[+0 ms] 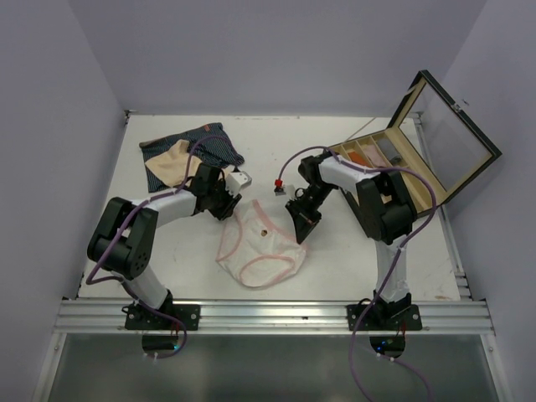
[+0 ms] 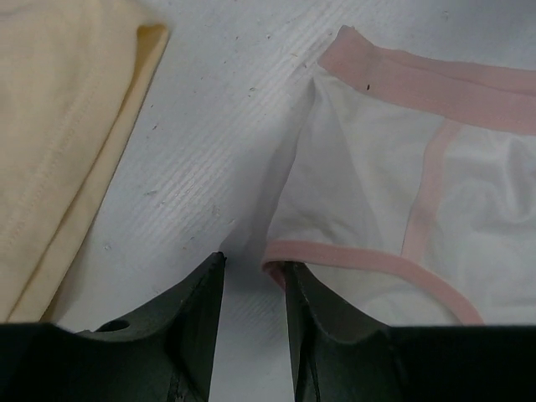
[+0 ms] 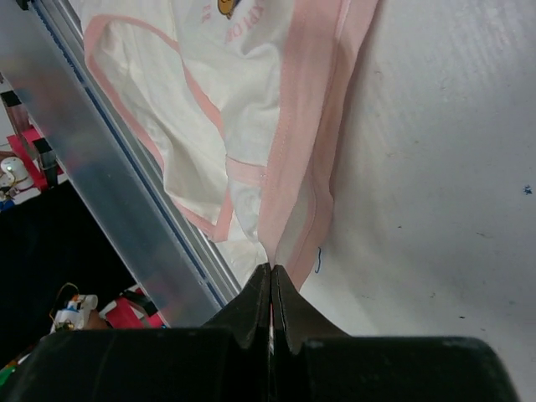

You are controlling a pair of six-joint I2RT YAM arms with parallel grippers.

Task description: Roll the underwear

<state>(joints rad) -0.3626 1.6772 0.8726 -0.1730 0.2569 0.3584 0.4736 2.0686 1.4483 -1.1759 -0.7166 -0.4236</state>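
The pink-and-white underwear [image 1: 260, 244] lies spread on the white table between both arms. My right gripper [image 1: 301, 228] is shut on the pink waistband at its right edge; the right wrist view shows the band [image 3: 297, 142] pinched between the closed tips of that gripper [image 3: 270, 272]. My left gripper [image 1: 228, 206] is open at the garment's upper left corner. In the left wrist view that gripper [image 2: 251, 268] has its right tip touching the pink hem [image 2: 360, 258], with bare table in the gap. The beige underwear [image 1: 176, 164] lies on the navy striped one [image 1: 213, 142] at the back left.
The wooden box [image 1: 394, 159] with its glass lid [image 1: 456, 138] open stands at the back right. The small white part with a red tip [image 1: 279, 185] is my right wrist camera with its cable plug. An aluminium rail [image 1: 268, 315] runs along the near edge. The beige garment [image 2: 59, 142] lies left of my left jaws.
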